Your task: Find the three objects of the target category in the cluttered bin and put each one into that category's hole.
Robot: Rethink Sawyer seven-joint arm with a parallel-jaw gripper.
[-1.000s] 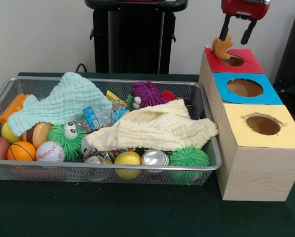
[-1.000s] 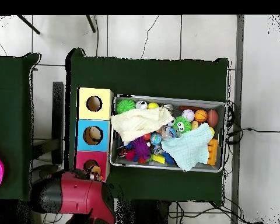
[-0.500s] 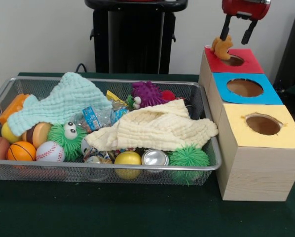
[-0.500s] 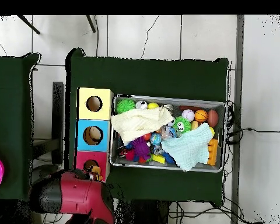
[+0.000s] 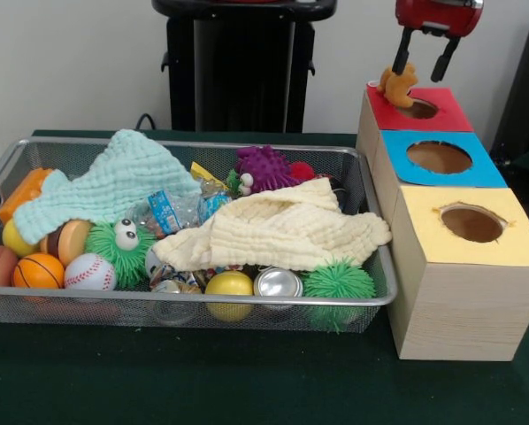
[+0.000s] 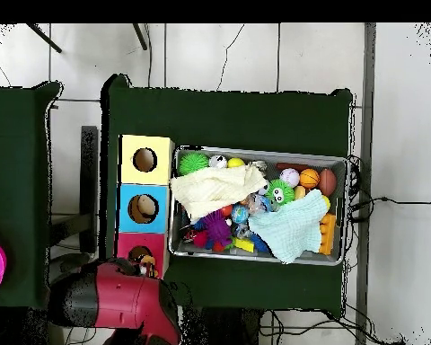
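Holding cloths, balls and toys, bin (image 5: 371, 298), end effector (image 5: 421, 60) spread, orange toy (image 5: 397, 84) at red box (image 5: 441, 116)

Surface (image 5: 203, 381): covered by a dark green cloth. Resting directly on it: the wire-mesh bin (image 5: 247, 312), and just beside the bin a row of three wooden boxes, topped red (image 5: 371, 133), blue (image 5: 390, 186) and yellow (image 5: 459, 310), touching one another.
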